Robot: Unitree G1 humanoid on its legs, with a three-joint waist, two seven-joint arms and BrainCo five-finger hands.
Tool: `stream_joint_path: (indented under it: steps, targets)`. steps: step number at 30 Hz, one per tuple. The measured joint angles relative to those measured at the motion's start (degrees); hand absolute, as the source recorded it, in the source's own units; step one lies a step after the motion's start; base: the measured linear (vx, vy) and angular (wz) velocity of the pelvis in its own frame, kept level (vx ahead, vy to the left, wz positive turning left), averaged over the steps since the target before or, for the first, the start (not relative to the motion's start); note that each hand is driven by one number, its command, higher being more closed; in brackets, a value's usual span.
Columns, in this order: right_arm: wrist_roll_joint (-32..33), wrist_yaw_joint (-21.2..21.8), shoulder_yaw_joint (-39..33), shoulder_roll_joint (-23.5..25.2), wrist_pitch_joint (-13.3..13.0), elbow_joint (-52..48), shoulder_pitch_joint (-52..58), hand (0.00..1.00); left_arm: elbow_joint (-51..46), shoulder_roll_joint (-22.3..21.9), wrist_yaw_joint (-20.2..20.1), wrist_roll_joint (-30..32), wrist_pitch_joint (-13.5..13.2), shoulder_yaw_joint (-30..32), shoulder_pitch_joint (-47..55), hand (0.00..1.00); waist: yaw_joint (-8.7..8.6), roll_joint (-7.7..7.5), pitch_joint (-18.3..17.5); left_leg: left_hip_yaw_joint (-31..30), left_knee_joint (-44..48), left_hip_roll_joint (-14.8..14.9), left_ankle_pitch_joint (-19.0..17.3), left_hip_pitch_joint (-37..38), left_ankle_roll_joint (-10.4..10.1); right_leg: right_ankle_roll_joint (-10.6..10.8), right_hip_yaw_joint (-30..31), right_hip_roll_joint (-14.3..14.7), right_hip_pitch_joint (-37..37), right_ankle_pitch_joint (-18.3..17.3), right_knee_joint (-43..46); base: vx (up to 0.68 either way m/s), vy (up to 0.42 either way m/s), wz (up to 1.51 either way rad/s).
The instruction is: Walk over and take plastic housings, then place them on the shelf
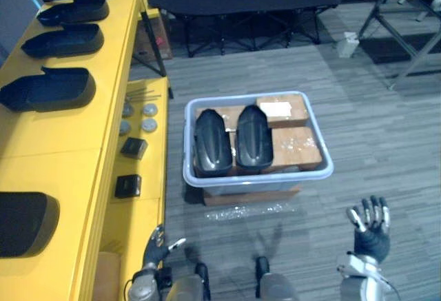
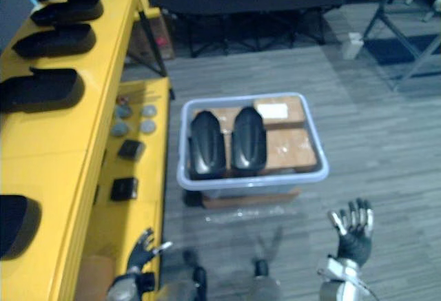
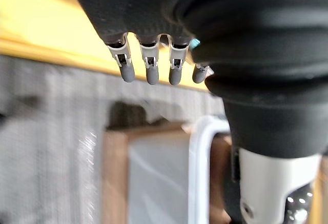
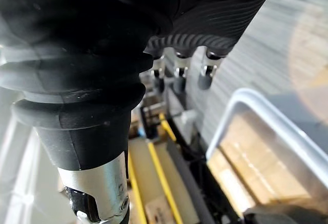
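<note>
Hovering released, left hand [image 1: 157,247] and right hand [image 1: 372,235] face the bin [image 1: 262,175] of housings [image 1: 212,142].

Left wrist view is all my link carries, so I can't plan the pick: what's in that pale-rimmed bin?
Observer: Two black plastic housings lie side by side in the bin's left half, brown boxes on their right.
Operator: Is the right hand free?
Observer: Yes, the right hand is open and empty, raised near-right of the bin.
Operator: Shelf room?
Observer: The yellow shelf on the left holds several more housings, with a bare stretch between the nearest two.
</note>
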Motion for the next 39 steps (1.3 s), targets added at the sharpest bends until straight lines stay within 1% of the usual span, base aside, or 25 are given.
stream_joint_path:
  steps: [1,3,4,6,7,8,9,10,11,12,13,14,15,16,18,19,21,24,27,29,32,33,35,37,39]
  targets:
    - [0.0,0.0,0.8,0.0,0.0,0.0,0.2,0.00,0.0,0.3,-0.1,0.1,0.2,-1.0,0.2,0.00,0.09,-0.40,0.3,0.2,2.1,0.5,-1.2,0.1,0.1,-0.2,-0.2,-0.1,-0.8,-0.7,2.7,0.01,0.018,-0.21]
    - [0.0,0.5,1.6,0.3,-0.1,0.0,-0.1,0.00,-0.9,1.1,0.2,0.2,0.7,-2.2,0.7,0.00,0.31,-0.39,0.7,1.0,3.6,1.9,-2.3,0.1,0.3,-0.4,-0.4,0.4,-2.4,-0.7,5.5,0.00,0.017,-0.35]
    - [-0.1,1.0,2.1,0.6,-0.1,0.1,-0.6,0.00,-1.6,1.5,0.5,0.1,1.2,-2.3,0.7,0.00,0.72,0.21,1.3,1.6,3.8,3.0,-2.7,0.0,-0.2,-1.8,-0.5,1.0,-4.6,-1.8,6.6,-0.02,-0.014,-0.40]
    - [-0.3,1.5,2.4,0.6,-0.1,0.1,-1.1,0.00,-1.6,1.9,1.4,-0.6,2.4,-2.4,0.5,0.00,0.78,1.28,1.9,1.6,4.6,6.1,-4.1,-0.4,-1.1,-2.3,-0.3,2.0,-6.2,-1.9,2.7,0.00,-0.094,-0.29]
    - [-0.9,1.9,2.5,0.7,-0.1,0.1,-1.2,0.00,-1.1,2.5,2.3,-0.9,2.6,-2.4,0.5,0.00,0.84,1.29,1.9,1.4,4.8,7.6,-4.6,-0.4,-2.0,-1.4,0.6,1.7,-6.9,-0.7,-0.7,0.09,-0.201,-0.08]
    - [-1.5,2.2,2.7,0.9,-0.2,0.0,-0.9,0.00,-0.5,3.4,3.8,-1.4,2.8,-2.1,0.5,0.00,0.92,0.41,1.5,1.0,5.0,8.4,-4.8,-0.5,-3.6,-1.3,1.7,1.2,-7.0,1.9,-4.2,0.09,-0.157,-0.02]
    - [-1.5,2.2,2.7,0.9,-0.2,0.0,-0.9,0.00,-0.5,3.4,3.8,-1.4,2.8,-2.1,0.5,0.00,0.92,0.41,1.5,1.0,5.0,8.4,-4.8,-0.5,-3.6,-1.3,1.7,1.2,-7.0,1.9,-4.2,0.14,-0.284,0.42]
    - [-1.7,2.3,2.8,1.7,-0.3,0.1,-0.6,0.00,2.2,4.2,6.0,-3.7,2.9,-0.4,-1.0,0.00,0.50,-1.68,1.5,-1.6,6.0,8.8,-5.7,-1.0,-6.0,2.3,1.3,-0.2,-6.0,8.0,-5.2,0.15,-0.299,0.77]
    - [-1.6,2.3,2.7,1.2,-0.3,0.2,-0.7,0.00,5.4,2.8,7.8,-5.9,3.3,1.8,-2.4,0.00,-0.02,-0.43,1.7,-4.3,5.1,11.0,-5.4,-0.9,-7.3,1.2,-0.4,1.8,-5.9,7.6,-2.1,0.20,-0.350,0.93]
    - [-1.6,2.2,2.6,1.0,-0.3,-0.1,-0.8,0.00,6.2,2.0,8.4,-6.8,3.4,2.8,-2.5,0.00,0.07,-0.05,1.7,-5.2,4.3,11.8,-5.0,-0.7,-7.9,0.9,-1.0,2.7,-6.0,6.1,-0.8,0.21,-0.274,0.71]
    - [-2.3,1.8,2.7,0.7,-0.3,-0.2,-1.2,0.00,7.4,0.9,9.1,-7.7,3.5,4.3,-2.3,0.00,0.34,0.65,2.2,-5.9,3.3,13.1,-4.0,0.2,-8.3,-0.2,-2.4,3.5,-6.0,3.9,1.7,0.22,-0.296,0.77]
    - [-3.8,0.9,2.7,0.6,-0.2,-0.2,-1.2,0.00,10.4,-1.3,9.3,-9.1,3.7,7.4,-1.4,0.00,0.21,1.03,2.5,-6.5,3.2,14.0,-1.9,0.3,-7.1,-1.8,-4.9,3.4,-5.9,0.1,5.9,0.22,-0.308,0.79]
    - [-3.9,0.5,2.8,0.6,-0.2,-0.2,-1.0,0.00,11.4,-1.8,9.3,-9.4,3.8,8.3,-0.7,0.00,0.11,0.95,2.6,-6.3,3.4,14.2,-0.8,0.3,-6.3,-2.5,-5.9,3.2,-5.4,-1.1,7.0,0.21,-0.329,1.01]
    - [-3.7,-0.2,2.5,0.5,-0.2,-0.3,-0.4,0.00,12.7,-2.8,9.2,-9.2,3.9,9.5,0.8,0.00,0.09,0.88,2.6,-4.4,3.6,14.5,1.9,0.3,-4.7,-3.5,-8.1,2.6,-3.9,-2.7,7.6,0.17,-0.272,0.75]
    - [-3.4,-0.7,1.0,0.4,-0.2,-0.9,0.7,0.00,12.6,-3.6,8.2,-9.6,3.4,10.4,2.1,0.00,0.16,0.97,2.7,0.5,3.0,14.6,5.1,0.1,-3.6,-4.7,-11.2,1.7,-1.4,-3.6,6.3,0.15,-0.310,0.87]
    - [-3.4,-0.7,0.2,0.1,-0.2,-1.1,0.7,0.00,12.6,-3.9,7.2,-9.2,2.9,10.5,2.5,0.00,0.31,0.92,2.7,2.1,2.6,13.7,5.1,0.1,-3.9,-4.8,-11.7,1.6,-0.8,-3.7,5.3,0.11,-0.277,0.64]
    - [-3.4,-0.2,-1.3,-1.1,-0.2,-1.2,0.5,0.00,12.6,-5.0,5.6,-9.0,1.6,10.6,3.5,0.00,0.21,2.25,2.2,5.0,1.2,10.4,4.3,0.3,-4.3,-4.9,-12.2,1.5,-0.4,-3.7,3.6,0.06,-0.159,0.22]
    - [-3.3,0.2,-2.1,-1.3,-0.2,-1.0,0.6,0.00,12.6,-5.5,4.2,-8.5,0.3,10.8,4.0,0.00,0.17,2.60,2.1,5.9,-2.2,10.1,4.6,2.2,-4.0,-4.8,-12.2,1.6,-0.4,-3.6,3.3,0.02,-0.016,-0.02]
    - [-2.4,1.1,-2.5,-1.3,-0.1,-1.0,0.9,0.00,12.0,-5.4,2.0,-4.5,-0.6,10.7,3.6,0.00,0.13,3.41,1.6,6.2,-7.1,9.6,4.6,4.1,-4.0,-4.0,-12.1,2.0,-0.4,-1.8,1.5,0.00,0.095,-0.04]
    - [-2.3,1.2,-1.6,-1.2,0.3,-1.0,1.1,0.00,11.1,-4.8,1.2,-3.8,-0.4,10.1,3.1,0.00,0.21,2.85,1.9,6.6,-7.5,9.1,4.5,4.0,-4.1,-3.4,-11.2,2.4,0.5,1.6,-2.5,-0.04,0.151,-0.19]
    - [-2.4,1.1,0.1,0.0,0.3,-1.1,2.3,0.00,10.6,-2.7,0.9,-2.4,0.1,7.8,1.9,0.00,-0.02,1.75,2.0,7.7,-8.6,7.6,4.5,4.0,-4.1,-2.3,-9.5,1.6,0.5,3.8,-4.2,-0.10,0.160,-0.12]
    - [-2.4,1.1,0.5,0.5,0.3,-1.1,2.8,0.00,10.5,-2.2,0.9,-2.4,0.3,7.4,1.4,0.00,-0.07,1.49,2.1,7.6,-8.6,7.3,4.5,4.0,-4.1,-2.2,-9.2,1.3,0.5,4.1,-4.2,-0.11,0.140,0.06]
    - [-3.8,0.9,2.7,1.6,0.3,-1.4,4.7,0.00,9.6,-0.1,1.8,-2.5,1.2,6.9,0.6,0.00,-0.14,0.21,1.7,6.1,-8.4,6.2,4.5,2.6,-4.0,-1.9,-8.0,0.6,0.5,4.4,-5.6,-0.12,0.089,0.22]
    - [-5.5,0.3,3.2,1.6,0.3,-1.5,4.8,0.00,9.7,0.7,2.9,-2.7,2.0,6.8,-0.1,0.00,0.14,-0.17,1.6,5.3,-8.3,5.5,4.9,1.3,-3.6,-1.1,-8.1,0.5,0.4,4.8,-6.9,-0.10,0.034,0.32]
    - [-8.2,-2.6,3.2,1.3,0.2,-1.6,3.3,0.00,10.8,1.1,3.8,-3.2,2.5,6.8,-0.2,0.00,0.18,-0.06,1.6,4.2,-8.3,5.0,5.6,0.1,-3.4,-1.1,-8.5,0.3,0.2,4.8,-7.5,-0.08,0.009,0.32]
